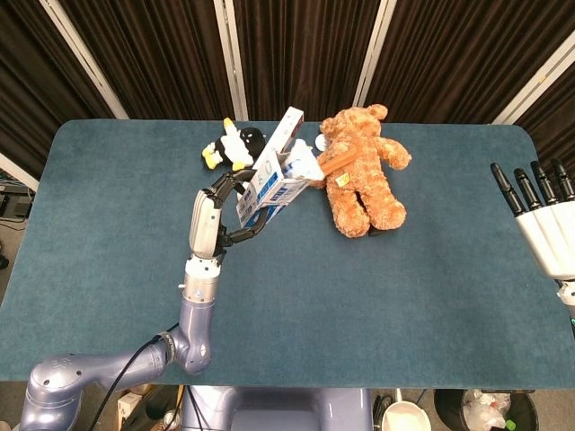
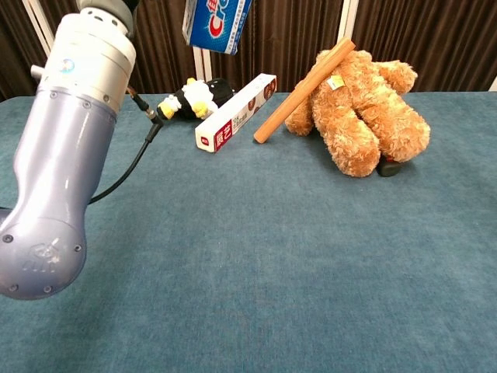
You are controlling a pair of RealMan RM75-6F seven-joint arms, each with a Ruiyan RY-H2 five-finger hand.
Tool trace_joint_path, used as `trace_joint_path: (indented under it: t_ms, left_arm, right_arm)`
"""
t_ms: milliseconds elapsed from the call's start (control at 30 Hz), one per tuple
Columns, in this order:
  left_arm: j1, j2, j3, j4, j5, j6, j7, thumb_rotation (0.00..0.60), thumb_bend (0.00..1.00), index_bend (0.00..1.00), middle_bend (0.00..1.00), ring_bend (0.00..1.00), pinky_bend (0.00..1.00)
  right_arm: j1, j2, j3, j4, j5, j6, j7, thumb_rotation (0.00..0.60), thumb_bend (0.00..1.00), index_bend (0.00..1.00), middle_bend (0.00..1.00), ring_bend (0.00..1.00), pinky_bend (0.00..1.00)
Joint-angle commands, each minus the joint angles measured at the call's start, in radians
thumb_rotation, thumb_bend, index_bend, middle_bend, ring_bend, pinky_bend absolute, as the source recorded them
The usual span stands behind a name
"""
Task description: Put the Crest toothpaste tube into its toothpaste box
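From the head view, my left hand [image 1: 225, 211] grips the Crest toothpaste box [image 1: 278, 180], lifted above the table's far middle; my right hand [image 1: 548, 224] waits empty, fingers apart. I'd keep the box level. I cannot see the tube.

From the chest view, glossy rectangular cardboard beside a fuzzy teddy bear [image 2: 365, 116].

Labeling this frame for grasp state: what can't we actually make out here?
- Head view: whether the tube is inside the blue-and-white Crest toothpaste box; its open end shows nothing clear.
- Chest view: the left hand is cut off by the top edge, only the box's lower end shows.
- Right hand: clipped by the head view's right edge, absent from chest view.
- Text on the long white-and-red box: too small.
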Motion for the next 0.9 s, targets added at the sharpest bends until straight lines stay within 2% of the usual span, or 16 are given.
trace_joint_path:
  t_ms: [33,133,233,433,567,667,900]
  left_arm:
    - [0.006,-0.011,0.009,0.017,-0.003,-0.009,-0.01,0.6,0.46,0.24,0.37,0.33,0.47]
    - [0.01,-0.022,0.016,0.042,-0.008,-0.022,-0.007,0.6,0.58,0.37,0.5,0.45,0.56]
    - [0.011,-0.032,0.019,0.063,-0.009,-0.029,-0.002,0.6,0.66,0.46,0.6,0.53,0.67]
    - [0.018,-0.037,0.035,0.109,0.001,-0.041,-0.002,0.6,0.66,0.46,0.6,0.55,0.68]
    - [0.025,-0.008,0.058,0.12,0.019,-0.06,0.023,0.6,0.65,0.45,0.6,0.54,0.67]
    - [0.034,0.044,0.101,0.122,0.048,-0.092,0.07,0.6,0.64,0.45,0.59,0.54,0.67]
    - [0.105,0.222,0.274,0.067,0.128,-0.186,0.206,0.6,0.63,0.45,0.59,0.54,0.67]
  right_arm:
    - [-0.002,-0.003,-0.001,0.006,0.002,0.001,0.006,0.6,0.4,0.0,0.3,0.22,0.21]
    - [-0.004,-0.007,-0.001,0.013,0.006,0.005,0.018,0.6,0.4,0.0,0.3,0.22,0.21]
    - [-0.004,-0.01,-0.003,0.02,0.001,0.009,0.025,0.6,0.4,0.0,0.3,0.22,0.21]
    - [-0.009,-0.014,-0.007,0.034,-0.009,0.024,0.04,0.6,0.4,0.0,0.3,0.22,0.21]
    - [-0.014,-0.014,-0.009,0.04,-0.002,0.025,0.051,0.6,0.4,0.0,0.3,0.22,0.21]
    - [-0.018,-0.016,-0.011,0.041,-0.003,0.032,0.059,0.6,0.4,0.0,0.3,0.22,0.21]
    - [-0.024,-0.02,-0.01,0.019,-0.005,0.047,0.069,0.6,0.4,0.0,0.3,0.22,0.21]
